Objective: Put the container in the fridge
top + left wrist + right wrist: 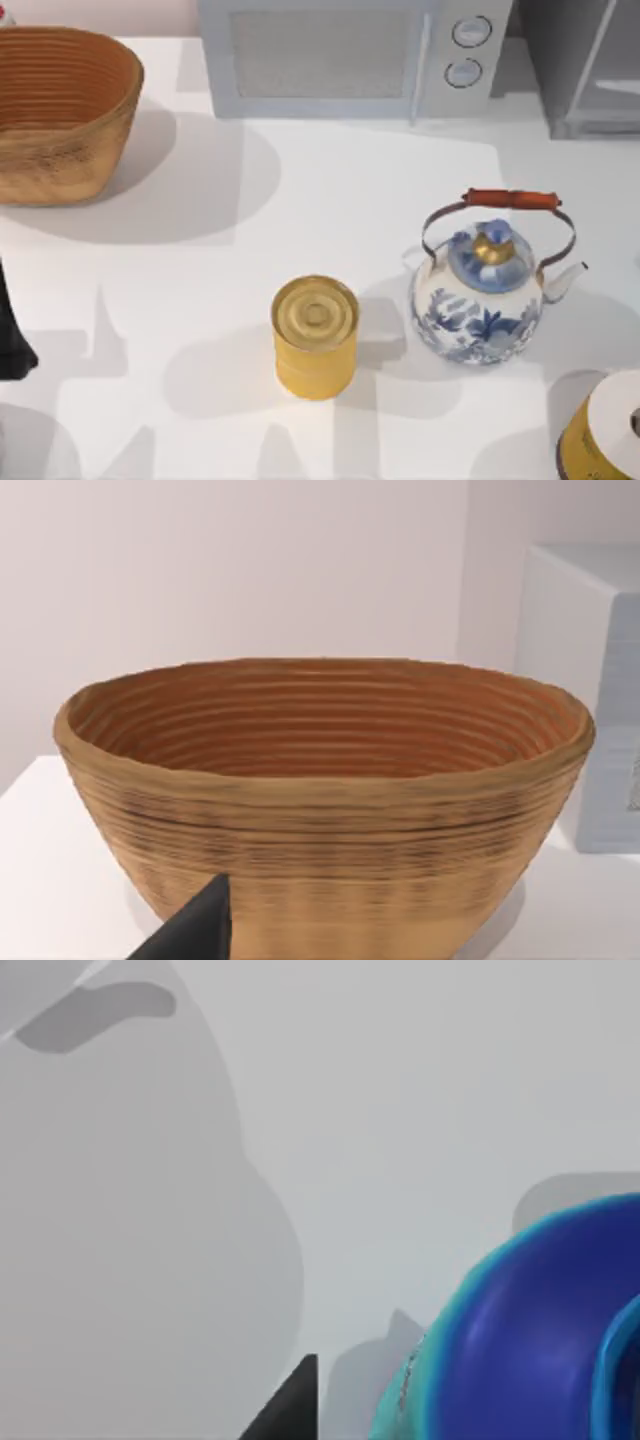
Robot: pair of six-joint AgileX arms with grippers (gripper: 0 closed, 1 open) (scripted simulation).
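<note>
Left gripper [190, 930] facing basket [320, 800], container [315, 337] mid-table

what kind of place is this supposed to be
Likely a simulated kitchen counter: a white table holds a microwave, a blue-and-white kettle and a woven basket, with the fridge at the back right.

The setting is a rendered kitchen counter. Evidence: a white table [300, 200] set against a pale wall carries household kitchen items. A light grey microwave [350, 55] with two round knobs stands at the back edge. To its right, the fridge [590, 65], a grey cabinet with a glassy door panel, is partly in view. A woven basket [60, 110] sits at the back left. A blue-and-white porcelain kettle [485, 300] and a yellow lidded container [314, 338] stand near the front.
</note>
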